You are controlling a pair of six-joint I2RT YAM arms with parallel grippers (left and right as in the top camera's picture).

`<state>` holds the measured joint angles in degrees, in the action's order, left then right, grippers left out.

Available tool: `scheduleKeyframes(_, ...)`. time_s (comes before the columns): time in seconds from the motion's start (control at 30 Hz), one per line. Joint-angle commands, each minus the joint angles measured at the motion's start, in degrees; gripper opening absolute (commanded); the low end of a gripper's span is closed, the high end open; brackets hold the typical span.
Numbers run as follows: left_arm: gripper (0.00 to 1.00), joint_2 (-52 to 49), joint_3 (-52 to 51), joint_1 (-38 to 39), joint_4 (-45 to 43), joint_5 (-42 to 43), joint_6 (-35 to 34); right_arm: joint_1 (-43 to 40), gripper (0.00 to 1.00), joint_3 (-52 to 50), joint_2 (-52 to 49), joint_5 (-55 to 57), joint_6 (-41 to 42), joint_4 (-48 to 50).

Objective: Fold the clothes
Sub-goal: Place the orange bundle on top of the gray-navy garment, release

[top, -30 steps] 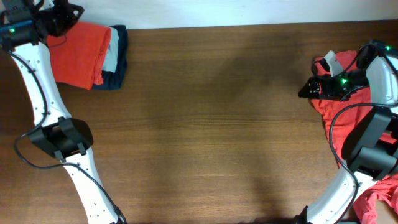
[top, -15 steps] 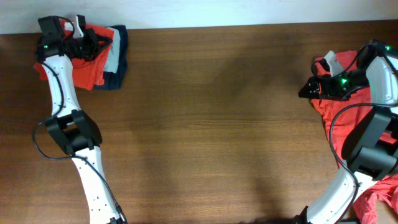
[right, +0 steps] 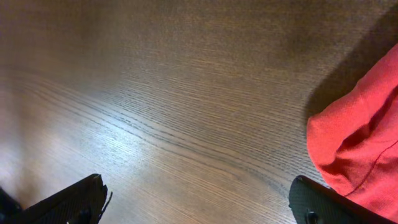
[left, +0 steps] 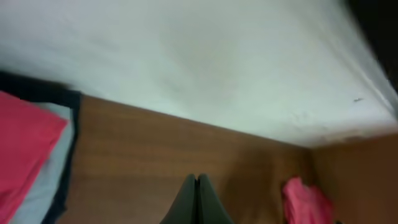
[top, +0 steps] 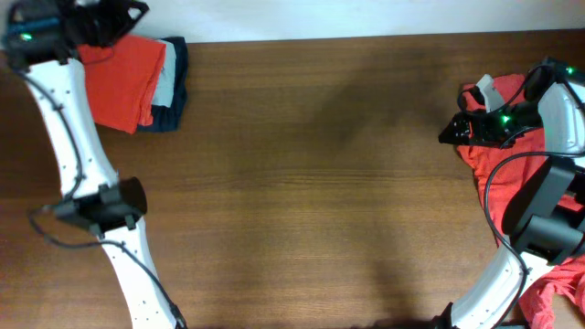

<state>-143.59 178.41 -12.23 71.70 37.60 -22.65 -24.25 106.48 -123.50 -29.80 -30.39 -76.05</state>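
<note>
Orange-red cloth sits at both ends of the brown wooden table (top: 311,183). At the far left corner a folded shirt (top: 119,78) lies flat on top of a stack. A grey garment (top: 162,87) shows under its right edge, and a navy garment (top: 175,91) lies beneath that, sticking out to the right and toward the near side. The left gripper (top: 128,14) hangs over the far edge of this stack, close to the white wall (left: 205,56). In the left wrist view its fingers (left: 189,199) are pressed together with nothing between them, and they touch no cloth. At the table's right edge a loose shirt (top: 512,155) lies crumpled, partly hidden under the right arm (top: 548,110). The right gripper (top: 448,132) is at this shirt's left border, pointing toward the middle of the table. In the right wrist view its two fingers stand spread wide at the bottom corners of the picture, with only bare wood between them. A rounded fold of the loose shirt lies just beside the finger on the picture's right; whether they touch cannot be told. A red heap (top: 559,291) lies at the near right corner, cut off by the picture's edge.
</note>
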Motion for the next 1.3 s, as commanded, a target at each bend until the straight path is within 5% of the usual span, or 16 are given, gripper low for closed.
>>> scheduleKeyframes(0.0, 0.01, 10.5, 1.5, 2.7, 6.1, -19.0, 1.1, -0.2, 0.98, -0.3, 0.0, 0.1, -0.2, 0.0)
scheduleKeyframes(0.17, 0.14, 19.2, 1.5, 5.5, 16.0, -31.4, 1.1, -0.2, 0.98, -0.3, 0.0, 0.2, -0.2, 0.0)
scheduleKeyframes(0.23, 0.92, 21.9, 1.5, 5.6, 22.4, -36.2, 1.1, -0.2, 0.98, -0.3, 0.0, 0.1, -0.2, 0.0)
scheduleKeyframes(0.27, 0.99, 22.3, 1.5, 5.6, 24.7, -37.9, 1.1, -0.2, 0.99, -0.3, 0.0, 0.1, -0.2, 0.0)
scheduleKeyframes(1.27, 0.99, 22.4, 0.6, 5.6, 25.0, -39.5, 1.7, -0.2, 0.98, -0.3, 0.0, 0.1, -0.2, 0.0)
